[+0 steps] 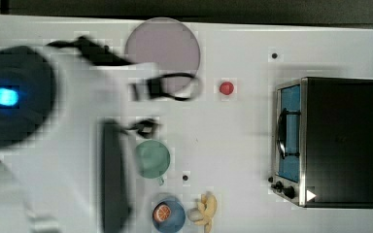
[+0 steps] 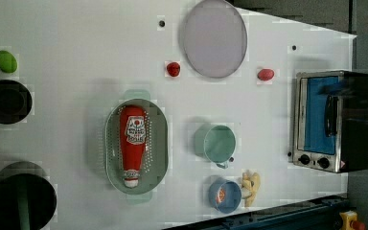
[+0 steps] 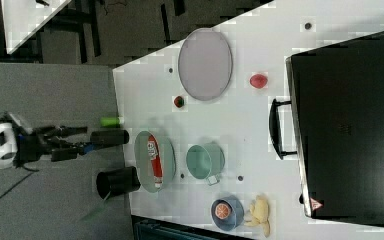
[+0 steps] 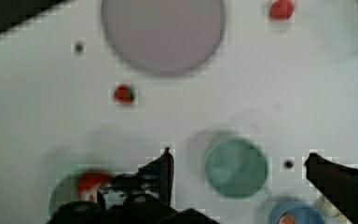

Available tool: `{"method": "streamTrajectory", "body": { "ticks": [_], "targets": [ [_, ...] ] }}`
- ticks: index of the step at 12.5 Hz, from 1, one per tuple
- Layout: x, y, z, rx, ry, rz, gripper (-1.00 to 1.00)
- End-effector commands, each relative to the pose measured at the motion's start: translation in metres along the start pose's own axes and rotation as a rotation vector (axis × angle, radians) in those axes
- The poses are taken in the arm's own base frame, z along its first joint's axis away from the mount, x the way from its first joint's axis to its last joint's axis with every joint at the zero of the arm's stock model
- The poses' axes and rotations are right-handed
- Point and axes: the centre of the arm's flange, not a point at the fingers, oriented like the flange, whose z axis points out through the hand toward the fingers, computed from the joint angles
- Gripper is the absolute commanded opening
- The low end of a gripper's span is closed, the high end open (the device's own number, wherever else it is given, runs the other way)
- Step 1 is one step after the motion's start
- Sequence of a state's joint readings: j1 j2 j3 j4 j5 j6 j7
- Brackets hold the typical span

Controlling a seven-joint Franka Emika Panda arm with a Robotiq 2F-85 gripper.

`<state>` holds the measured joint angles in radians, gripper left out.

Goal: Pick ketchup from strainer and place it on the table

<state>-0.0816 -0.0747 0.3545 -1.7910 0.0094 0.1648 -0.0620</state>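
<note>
The red ketchup point(image 2: 133, 143) bottle lies lengthwise in the pale green strainer point(image 2: 157, 143), white cap toward the left view's bottom. In the right view the ketchup point(image 3: 155, 161) rests in the strainer point(image 3: 141, 161), and my gripper point(image 3: 81, 140) hangs well away from the white table point(image 2: 76, 48), off the right view's left, in line with the strainer. The wrist view has my gripper point(image 4: 238, 156) open wide with nothing between its fingers. Part of the ketchup point(image 4: 91, 181) shows beside one fingertip point(image 4: 167, 161). In the top view my arm point(image 1: 77, 121) covers the strainer.
A teal cup point(image 2: 216, 143) stands beside the strainer. A grey-lilac plate point(image 2: 213, 38), two small red fruits point(image 2: 173, 69) point(image 2: 265, 74), a blue bowl point(image 2: 224, 195), bananas point(image 2: 250, 187) and a toaster oven point(image 2: 335, 120) share the table. Two black bowls point(image 2: 5, 101) point(image 2: 21, 201) sit at the left view's left edge.
</note>
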Motion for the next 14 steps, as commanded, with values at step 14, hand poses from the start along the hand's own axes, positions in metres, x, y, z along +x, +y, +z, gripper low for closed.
{"method": "streamTrajectory", "body": {
  "ticks": [14],
  "targets": [
    [-0.187, -0.182, 0.276, 0.034, -0.063, -0.429, 1.00]
  ]
}}
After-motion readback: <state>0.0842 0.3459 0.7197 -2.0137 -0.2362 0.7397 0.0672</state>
